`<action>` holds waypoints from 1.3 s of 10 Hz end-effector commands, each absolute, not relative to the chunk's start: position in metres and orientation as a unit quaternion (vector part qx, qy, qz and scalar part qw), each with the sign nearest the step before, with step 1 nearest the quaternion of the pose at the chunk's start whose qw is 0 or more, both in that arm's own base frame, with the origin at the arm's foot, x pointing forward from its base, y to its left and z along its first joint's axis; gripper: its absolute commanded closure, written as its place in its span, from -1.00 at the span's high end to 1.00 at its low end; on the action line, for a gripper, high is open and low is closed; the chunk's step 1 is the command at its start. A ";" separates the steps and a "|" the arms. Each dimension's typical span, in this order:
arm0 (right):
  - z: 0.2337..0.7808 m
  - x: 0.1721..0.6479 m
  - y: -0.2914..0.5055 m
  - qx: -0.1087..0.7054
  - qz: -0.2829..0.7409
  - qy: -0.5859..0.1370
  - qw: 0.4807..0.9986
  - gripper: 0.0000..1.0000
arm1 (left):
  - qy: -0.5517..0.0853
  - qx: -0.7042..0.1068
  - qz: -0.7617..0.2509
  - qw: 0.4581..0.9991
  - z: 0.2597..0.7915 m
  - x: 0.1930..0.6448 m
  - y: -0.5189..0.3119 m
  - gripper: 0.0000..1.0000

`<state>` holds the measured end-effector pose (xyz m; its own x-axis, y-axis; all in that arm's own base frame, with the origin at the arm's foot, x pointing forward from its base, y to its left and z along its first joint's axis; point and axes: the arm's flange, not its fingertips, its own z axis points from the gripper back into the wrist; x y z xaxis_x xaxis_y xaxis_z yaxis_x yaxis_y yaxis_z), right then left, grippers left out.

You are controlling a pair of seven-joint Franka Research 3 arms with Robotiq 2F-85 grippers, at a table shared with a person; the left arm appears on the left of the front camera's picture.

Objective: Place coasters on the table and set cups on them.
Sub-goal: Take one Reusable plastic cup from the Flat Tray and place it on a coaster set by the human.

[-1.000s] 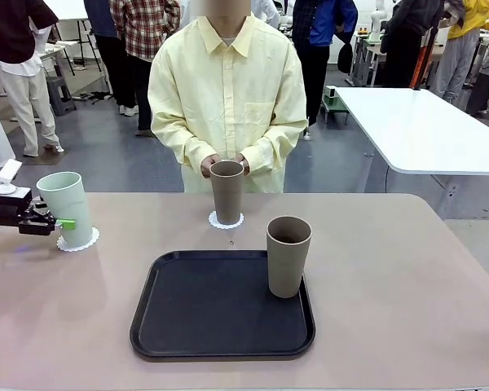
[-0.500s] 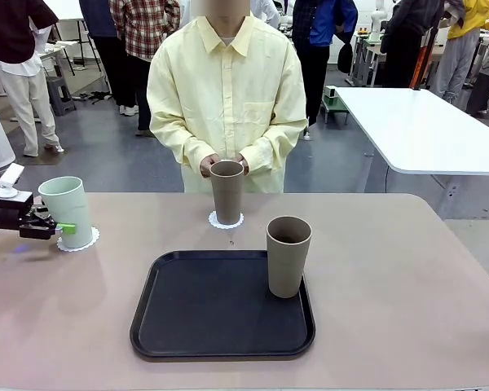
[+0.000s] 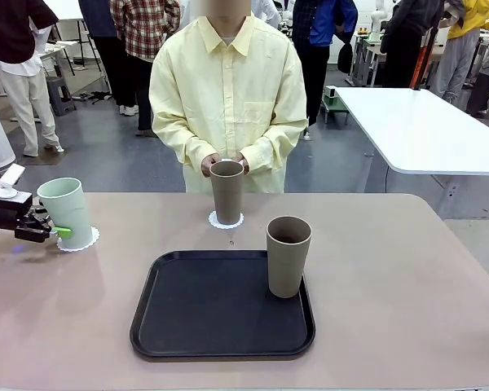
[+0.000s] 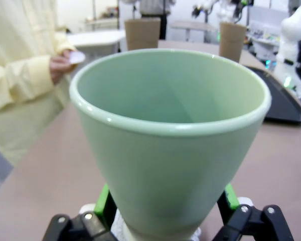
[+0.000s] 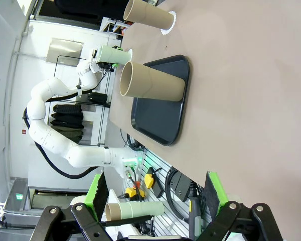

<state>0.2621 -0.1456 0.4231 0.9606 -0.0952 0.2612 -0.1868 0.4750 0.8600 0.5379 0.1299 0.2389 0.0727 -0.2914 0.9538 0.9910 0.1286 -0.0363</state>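
Standing upright on its coaster (image 3: 78, 239), the mint cup (image 3: 66, 210) sat between the left end effector's (image 4: 166, 206) fully spread fingers, unclamped, near the counter's (image 3: 391, 269) left edge.

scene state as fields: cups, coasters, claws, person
mint cup: upright on left coaster
far brown cup: upright on middle coaster, in front of the person
near brown cup: upright on the tray, right side, no coaster
left claw: fingers either side of the mint cup's base; contact unclear
right claw: open, empty
hand: holds a small white disc, maybe a coaster
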 end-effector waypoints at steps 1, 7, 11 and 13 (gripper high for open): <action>0.423 0.264 -0.146 0.519 0.030 -0.145 0.842 1.00 | -0.422 -0.376 -0.547 0.618 0.245 0.535 0.136 1.00; 0.423 0.264 -0.146 0.519 0.030 -0.145 0.842 1.00 | -0.379 -0.278 -0.592 0.655 0.265 0.529 0.161 1.00; 0.423 0.264 -0.146 0.519 0.030 -0.145 0.842 1.00 | -0.324 -0.185 -0.602 0.706 0.340 0.492 0.183 1.00; 0.423 0.264 -0.146 0.519 0.030 -0.145 0.842 1.00 | -0.268 -0.145 -0.571 0.762 0.384 0.464 0.180 1.00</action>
<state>0.2621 -0.1455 0.4230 0.9607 -0.0951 0.2609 -0.1866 0.4749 0.8600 0.4868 0.1980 0.3666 0.1192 -0.7678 0.6295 0.9583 0.2547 0.1292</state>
